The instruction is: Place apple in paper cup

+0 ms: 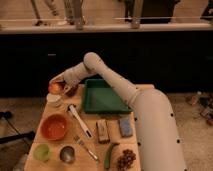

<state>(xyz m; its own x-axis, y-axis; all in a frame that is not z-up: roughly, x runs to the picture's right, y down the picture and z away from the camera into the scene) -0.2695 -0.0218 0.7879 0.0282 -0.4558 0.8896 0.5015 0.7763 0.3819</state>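
The apple (54, 88) is small and red-orange, held in my gripper (56, 86) at the table's far left. It hangs just above the white paper cup (54, 100), which stands near the left edge. My arm reaches in from the lower right, over the green tray. The gripper is shut on the apple.
A green tray (103, 96) lies right of the cup. An orange bowl (54, 127), a light-green cup (42, 151) and a small metal cup (67, 153) stand at the front left. Utensils (80, 121), a brown block (103, 131), a blue-grey block (125, 125), a green vegetable (110, 155) and grapes (126, 159) lie toward the front.
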